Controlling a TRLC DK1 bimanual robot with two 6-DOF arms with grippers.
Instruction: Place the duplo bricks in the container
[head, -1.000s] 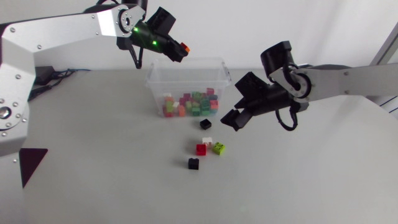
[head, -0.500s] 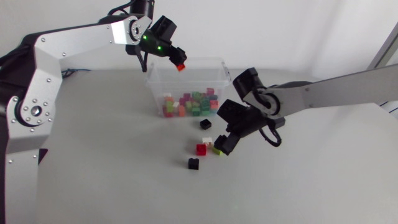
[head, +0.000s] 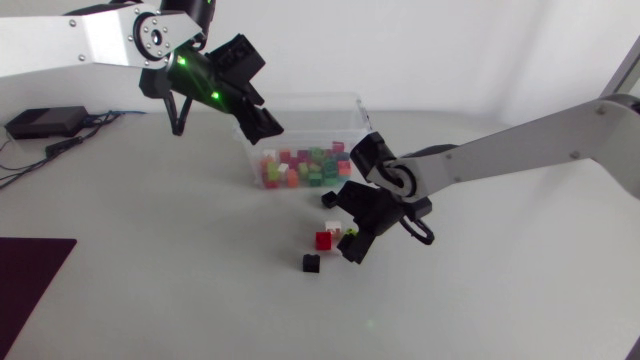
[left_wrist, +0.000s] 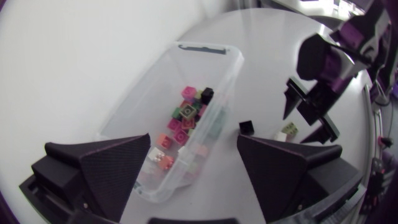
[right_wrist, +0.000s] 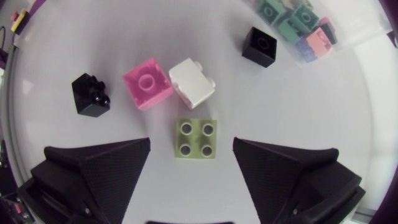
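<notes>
The left tool (head: 262, 122) is hanging over the left end of the container (head: 320, 100), fingers spread wide and gripping nothing. It's blocking that corner of the tub from the head camera, so I'm not seeing what's lying under it there. The container is standing on the desk (head: 150, 280) with a jumble of bricks inside (head: 305, 165): greens, pinks, orange, a black one. They're too small to count, and the clear wall is smearing them together.

The right tool (right_wrist: 191, 142) is sitting over the green brick (right_wrist: 195, 138), released. There's one finger on each side and a sliver of desk showing on both sides, so it isn't pinching it. From the head camera that brick is almost entirely hiding under the tool. I can't tell how far above the desk the fingertips are, if at all.

Just ahead of the green one, the white brick (right_wrist: 191, 83) is lying on its side, looking like it's touching the red brick (right_wrist: 147, 83) (which is looking pink up close). A lone black brick (right_wrist: 91, 94) is sitting on the near side of the red one, well apart from the container, and I can't make out which way up it is. Another black brick (right_wrist: 259, 46) is sitting just beside the container wall. Only a corner of the container is making it into the right wrist view.
</notes>
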